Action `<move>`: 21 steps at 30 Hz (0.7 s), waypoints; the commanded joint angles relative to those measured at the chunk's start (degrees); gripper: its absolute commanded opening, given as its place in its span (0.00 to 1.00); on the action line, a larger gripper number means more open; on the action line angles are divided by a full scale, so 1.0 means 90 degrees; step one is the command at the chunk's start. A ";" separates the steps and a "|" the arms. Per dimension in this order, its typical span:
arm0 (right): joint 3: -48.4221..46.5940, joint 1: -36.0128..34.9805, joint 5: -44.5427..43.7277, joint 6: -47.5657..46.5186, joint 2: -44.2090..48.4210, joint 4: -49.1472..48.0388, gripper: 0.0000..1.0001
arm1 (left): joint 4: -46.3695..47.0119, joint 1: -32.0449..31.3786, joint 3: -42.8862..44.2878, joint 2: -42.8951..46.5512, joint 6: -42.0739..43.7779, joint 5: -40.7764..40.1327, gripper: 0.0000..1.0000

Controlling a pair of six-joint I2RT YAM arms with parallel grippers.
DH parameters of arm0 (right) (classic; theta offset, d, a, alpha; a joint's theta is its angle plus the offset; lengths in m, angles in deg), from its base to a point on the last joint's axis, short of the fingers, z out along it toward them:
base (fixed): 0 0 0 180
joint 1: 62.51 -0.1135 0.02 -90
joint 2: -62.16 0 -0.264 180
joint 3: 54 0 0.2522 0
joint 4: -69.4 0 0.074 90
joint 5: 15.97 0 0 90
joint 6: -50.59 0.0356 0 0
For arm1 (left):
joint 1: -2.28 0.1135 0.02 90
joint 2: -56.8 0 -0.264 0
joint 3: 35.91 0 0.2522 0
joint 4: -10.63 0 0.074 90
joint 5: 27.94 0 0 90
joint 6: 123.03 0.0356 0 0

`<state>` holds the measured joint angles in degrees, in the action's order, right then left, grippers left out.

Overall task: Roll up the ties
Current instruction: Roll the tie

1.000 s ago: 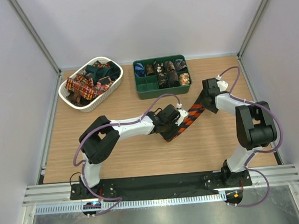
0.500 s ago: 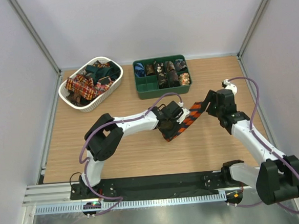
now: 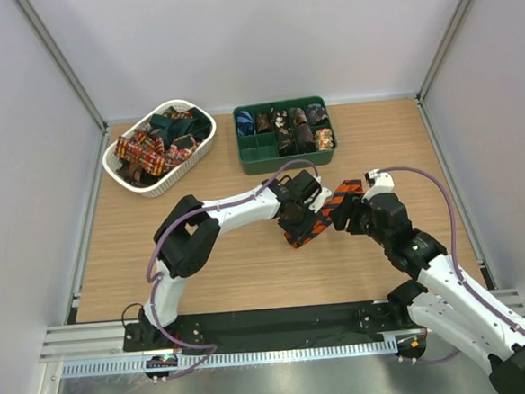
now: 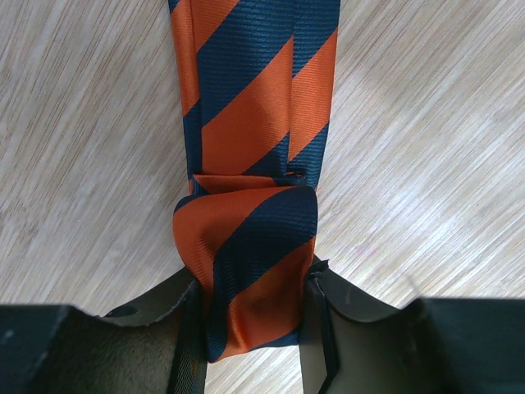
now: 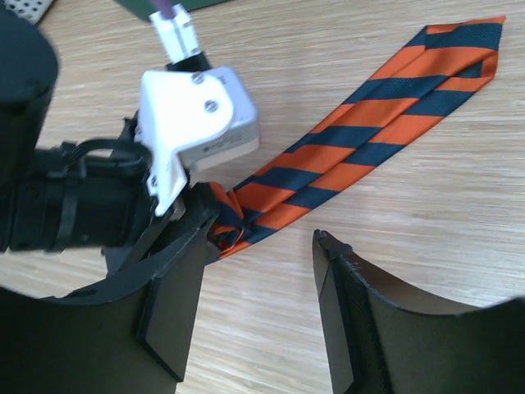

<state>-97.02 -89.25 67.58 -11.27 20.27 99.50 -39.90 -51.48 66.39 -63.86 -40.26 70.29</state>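
The right arm has swung in from the right edge of the wooden table [image 3: 205, 282]. The orange-and-black striped tie [image 4: 246, 156] lies mid-table, and its started roll is pinched narrowly in the left gripper [image 4: 250, 304]. The flat tail runs out toward the right. The right gripper [image 5: 261, 246] sits just beside that roll, jaws apart and empty. If it nudges the coil or closes against the left gripper, the loose roll could spring open. A second ago it stood well apart, at the tie's far end.
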 commanded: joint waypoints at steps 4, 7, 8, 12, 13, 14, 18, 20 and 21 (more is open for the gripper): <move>0.0272 -0.0377 0.0628 -0.0421 0.0543 -0.0009 0.53 | -0.1900 0.0084 -0.0462 -0.0851 0.0022 -0.0309 0.27; 0.0379 -0.0805 0.1137 -0.0470 0.0621 -0.0261 0.50 | -0.1968 0.0075 -0.0442 -0.0861 0.0002 -0.0348 0.27; 0.0399 -0.0963 0.1128 -0.0490 0.0640 -0.0311 0.50 | -0.2007 0.0075 -0.0433 -0.0870 -0.0017 -0.0377 0.27; 0.0497 -0.1841 0.1040 -0.0714 0.0680 -0.0575 0.45 | -0.2076 0.0084 -0.0413 -0.0880 -0.0037 -0.0426 0.27; 0.0497 -0.2046 0.0818 -0.0773 0.0651 -0.0633 0.45 | -0.2095 0.0084 -0.0394 -0.0890 -0.0037 -0.0445 0.27; 0.0506 -0.2493 0.0748 -0.0822 0.0631 -0.0682 0.45 | -0.2163 0.0075 -0.0355 -0.0900 -0.0037 -0.0475 0.27; 0.0342 -0.3684 -0.0421 -0.1211 -0.0049 -0.0887 0.45 | -0.2271 0.0084 -0.0267 -0.0939 -0.0027 -0.0553 0.27; 0.0176 -0.4503 -0.0947 -0.1378 -0.0439 -0.0965 0.45 | -0.2281 0.0084 -0.0247 -0.0958 -0.0018 -0.0543 0.27; 0.0116 -0.4780 -0.1204 -0.1475 -0.0637 -0.1014 0.44 | -0.2281 0.0084 -0.0228 -0.0949 -0.0008 -0.0543 0.27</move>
<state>-92.91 -124.77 66.53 -19.95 19.44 94.06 -47.57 -51.42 68.94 -64.96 -40.34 68.43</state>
